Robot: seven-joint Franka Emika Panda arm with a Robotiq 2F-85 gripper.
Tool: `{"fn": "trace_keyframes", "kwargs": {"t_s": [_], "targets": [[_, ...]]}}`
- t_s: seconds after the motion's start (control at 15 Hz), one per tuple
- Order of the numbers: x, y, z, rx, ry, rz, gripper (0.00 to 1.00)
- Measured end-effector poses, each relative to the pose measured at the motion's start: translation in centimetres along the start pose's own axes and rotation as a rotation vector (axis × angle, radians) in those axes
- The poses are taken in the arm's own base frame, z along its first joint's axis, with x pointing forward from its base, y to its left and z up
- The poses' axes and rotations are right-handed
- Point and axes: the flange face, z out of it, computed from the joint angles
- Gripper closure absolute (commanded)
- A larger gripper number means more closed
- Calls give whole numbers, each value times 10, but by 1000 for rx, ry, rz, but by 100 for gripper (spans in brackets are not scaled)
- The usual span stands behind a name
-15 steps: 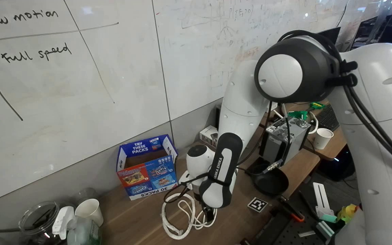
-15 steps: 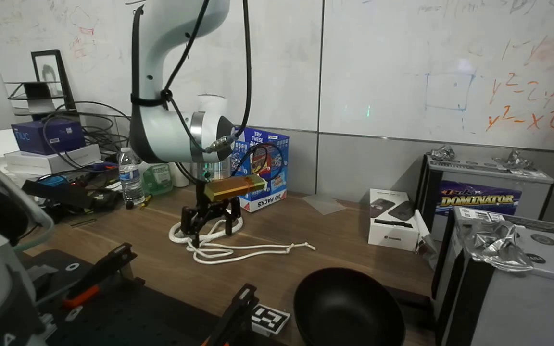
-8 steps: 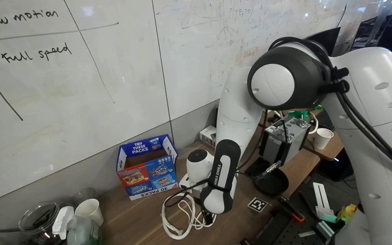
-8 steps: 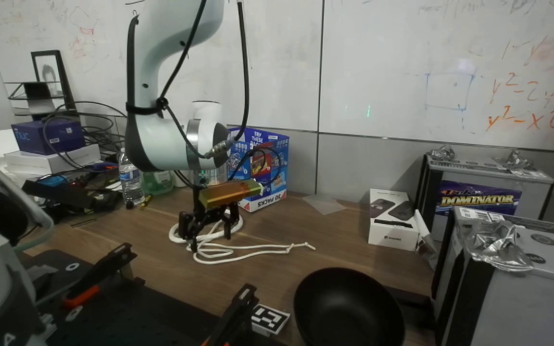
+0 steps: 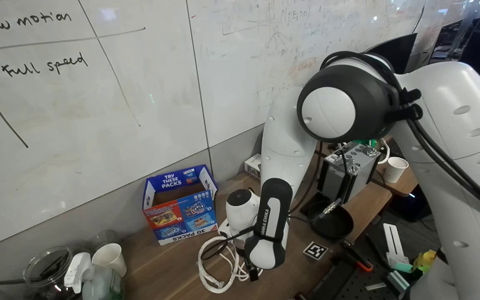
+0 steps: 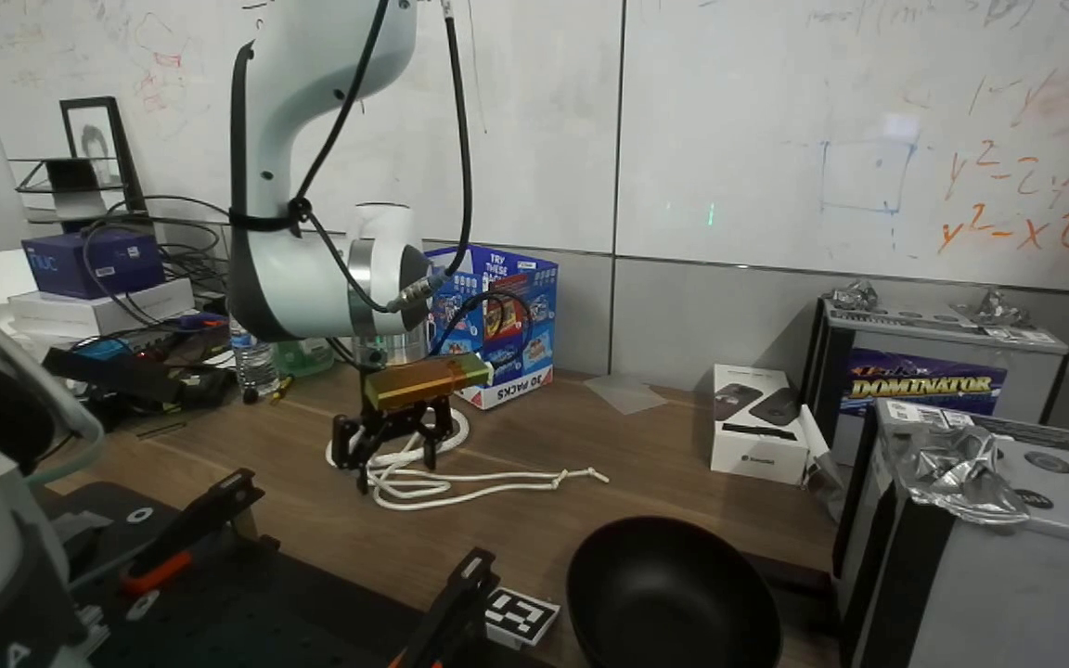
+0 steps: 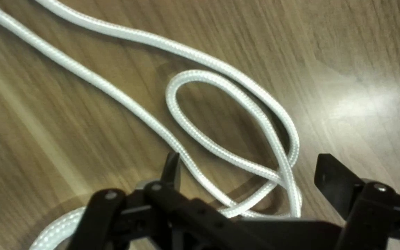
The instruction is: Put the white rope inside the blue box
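The white rope lies in loose coils on the wooden table in both exterior views, with a knotted end trailing off. The blue box is an open-topped snack carton with red and blue printed sides, standing against the wall; it also shows behind the arm. My gripper points down over the rope coils, open and empty. In the wrist view, the fingers are wide apart, with several crossing strands of the rope showing between them. The gripper's body hides part of the coil.
A black pan and a printed marker are near the front. A white phone box and grey metal cases stand to one side. A paper cup and a spray bottle stand on the carton's other side.
My gripper has moved a little lower and shifted slightly left in the second exterior view. It stays open. The rope and the box have not moved.
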Motion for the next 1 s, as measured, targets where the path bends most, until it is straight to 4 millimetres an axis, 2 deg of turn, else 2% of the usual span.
{"fn": "trace_keyframes", "kwargs": {"t_s": [1.0], "targets": [[-4,1,10,-43,-2,3,0]]}}
